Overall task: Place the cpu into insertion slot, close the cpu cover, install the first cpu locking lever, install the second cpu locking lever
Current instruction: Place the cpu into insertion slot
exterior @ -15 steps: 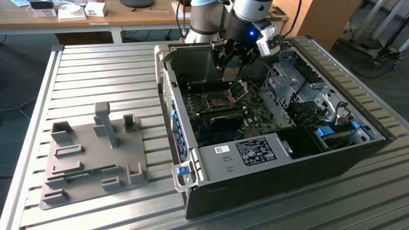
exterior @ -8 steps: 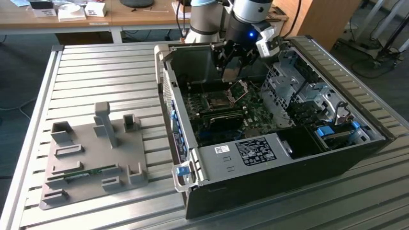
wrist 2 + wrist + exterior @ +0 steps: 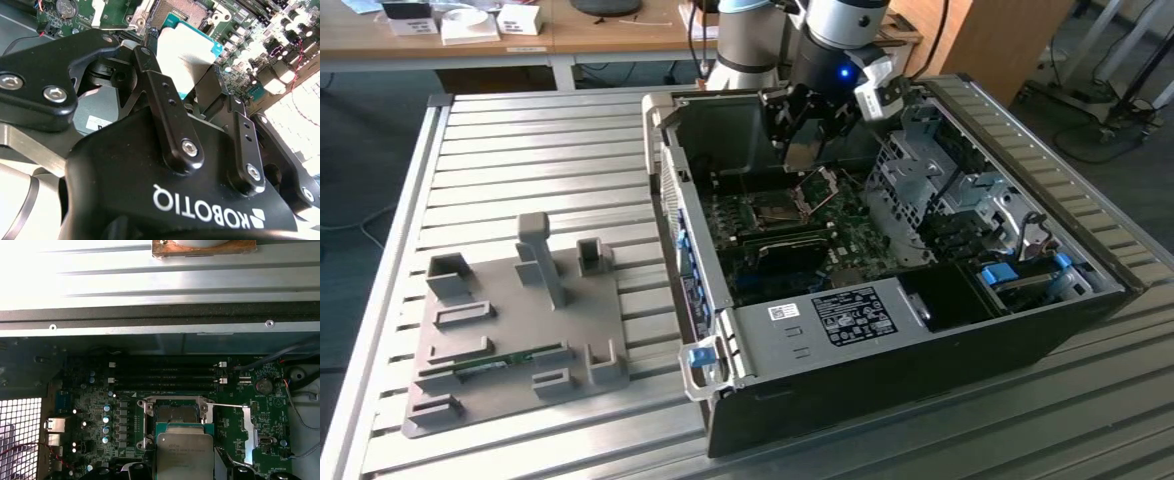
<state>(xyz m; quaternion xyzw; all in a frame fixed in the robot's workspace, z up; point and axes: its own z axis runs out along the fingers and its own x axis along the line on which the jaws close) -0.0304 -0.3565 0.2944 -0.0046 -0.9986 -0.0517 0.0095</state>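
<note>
My gripper (image 3: 802, 150) hangs inside the open computer case, shut on the cpu (image 3: 799, 152). In both wrist views the cpu (image 3: 187, 50) (image 3: 185, 455) shows as a flat silver-grey square with a teal edge, pinched between the black fingers (image 3: 162, 95). It hovers just above and slightly to one side of the insertion slot (image 3: 175, 414) (image 3: 176, 11) (image 3: 766, 211), a dark square socket with a metal rim on the green board. The cpu cover (image 3: 821, 190) stands tilted up, open, beside the slot. A thin locking lever (image 3: 226, 405) sticks out from the socket rim.
The case walls (image 3: 670, 170) and drive cages (image 3: 947, 190) close in around the board. Black memory sticks (image 3: 165, 375) lie beside the socket. On the exterior view's left a grey fixture tray (image 3: 507, 330) with upright posts rests on the slatted metal table (image 3: 534, 140).
</note>
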